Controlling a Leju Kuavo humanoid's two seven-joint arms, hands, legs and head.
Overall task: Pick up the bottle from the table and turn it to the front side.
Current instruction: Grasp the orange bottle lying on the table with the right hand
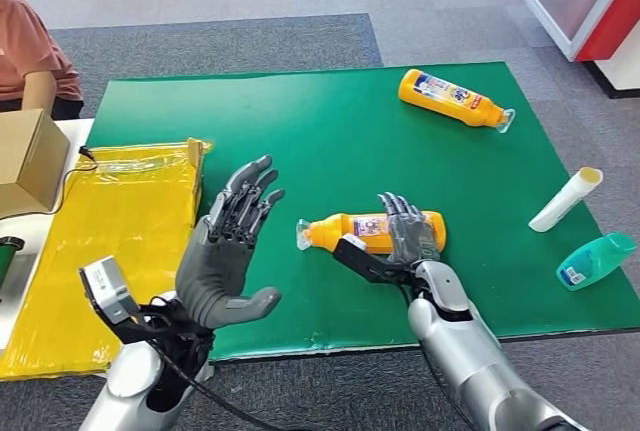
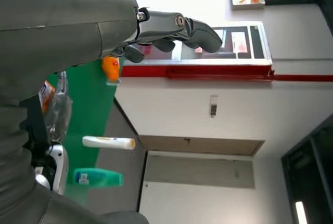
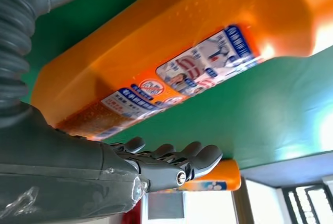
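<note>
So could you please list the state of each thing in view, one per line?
Near orange bottle: lying on its side, right robot hand over it, fingers spread.
Far orange bottle: lying, untouched.
White bottle: standing upright.
Teal bottle: standing upright.
Left robot hand: open, raised, holding nothing.
Box: closed.

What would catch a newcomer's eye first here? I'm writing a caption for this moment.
Probably the orange bottle lying on its side mid-mat, with the right hand reaching over it; whether it grips is unclear. Next, the left hand, raised with fingers spread, empty, over the green mat. A second orange bottle lies at the mat's far side.
</note>
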